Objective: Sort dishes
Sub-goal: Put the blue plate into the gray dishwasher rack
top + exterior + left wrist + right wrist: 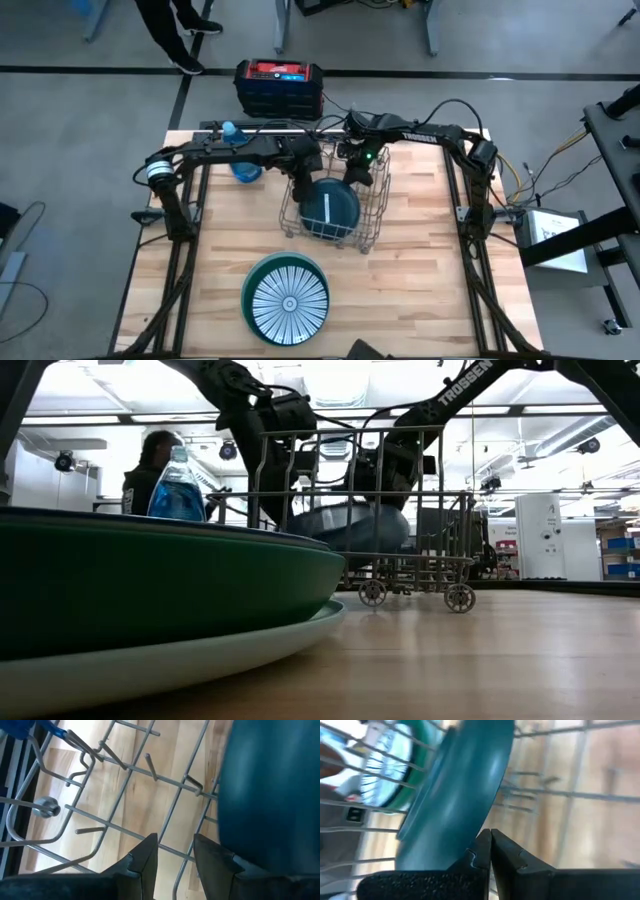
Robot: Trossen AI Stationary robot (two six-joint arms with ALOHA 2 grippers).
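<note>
A pale wood-plank tabletop (420, 270) carries a thin silver wire rack (372, 225) on small wheels. Inside it leans a smooth, glossy, round dark teal plate (330, 210), tilted on edge. At six o'clock from the rack sits a white plate with dark radial stripes (289, 300), stacked on a green plate (262, 268). The left end effector (175, 851), partly parted and grasping nothing, sits at the teal plate's ten o'clock; the right end effector (490, 845), clenched empty, touches its rim at one o'clock.
</note>
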